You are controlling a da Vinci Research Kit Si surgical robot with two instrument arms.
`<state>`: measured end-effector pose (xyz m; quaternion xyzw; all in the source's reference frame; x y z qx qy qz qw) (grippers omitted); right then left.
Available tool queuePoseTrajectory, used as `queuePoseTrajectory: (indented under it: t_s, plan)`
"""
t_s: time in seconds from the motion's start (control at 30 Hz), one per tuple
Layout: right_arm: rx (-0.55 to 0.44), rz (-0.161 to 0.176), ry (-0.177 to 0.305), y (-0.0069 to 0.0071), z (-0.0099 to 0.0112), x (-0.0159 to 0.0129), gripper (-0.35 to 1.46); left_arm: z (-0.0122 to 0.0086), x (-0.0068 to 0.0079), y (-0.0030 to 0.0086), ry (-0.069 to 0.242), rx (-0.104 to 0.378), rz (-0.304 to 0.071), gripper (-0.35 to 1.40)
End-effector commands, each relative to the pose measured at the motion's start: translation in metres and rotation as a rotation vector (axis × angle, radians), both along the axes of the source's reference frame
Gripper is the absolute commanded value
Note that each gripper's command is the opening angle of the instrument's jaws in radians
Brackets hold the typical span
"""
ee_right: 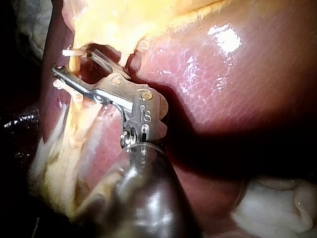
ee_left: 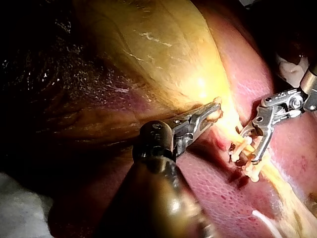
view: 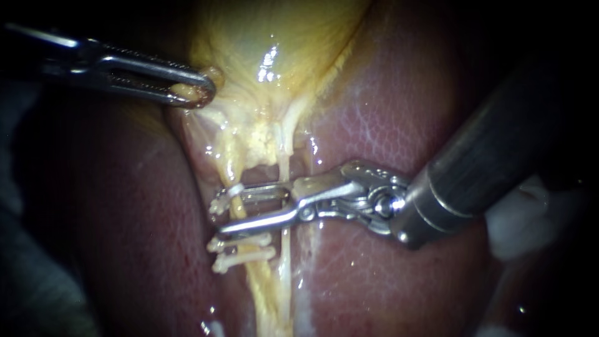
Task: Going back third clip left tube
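left tube (view: 237, 209): yellowish, vertical | top clip (view: 235, 190): white, across it | two lower clips (view: 243, 242): close below

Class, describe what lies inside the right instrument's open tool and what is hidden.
The left tube crosses the gap of the right instrument, a clip on it at one jaw. Behind the lower jaw the tube is covered.

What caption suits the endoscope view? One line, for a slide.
Left instrument grips the gallbladder; right instrument's open jaws straddle the left tube, three clips on it.
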<state>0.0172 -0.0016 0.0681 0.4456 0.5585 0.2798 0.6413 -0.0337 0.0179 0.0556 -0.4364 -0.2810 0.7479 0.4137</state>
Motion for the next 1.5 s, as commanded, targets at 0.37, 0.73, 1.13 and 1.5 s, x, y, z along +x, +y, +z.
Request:
queuePoseTrajectory:
  t_s: [0.37, 0.73, 1.13, 1.5]
  plan:
    - [-0.138, -0.026, -0.056, 0.0007, -0.0022, -0.0036, 0.45, -0.0001, 0.0001, 0.0, -0.001, 0.0, 0.001, -0.35]
    - [-0.36, -0.045, -0.112, 0.0018, -0.005, -0.0077, 0.45, -0.0001, 0.0002, 0.0, -0.001, 0.0, 0.001, -0.35]
    - [-0.638, -0.061, -0.172, 0.0023, -0.01, -0.0136, 0.47, 0.0, 0.0003, 0.0001, -0.001, 0.0, 0.002, -0.35]
    - [-0.681, -0.046, -0.198, 0.0036, -0.0116, -0.0163, 0.49, 0.0022, -0.0009, 0.0, 0.005, -0.01, -0.004, -0.35]
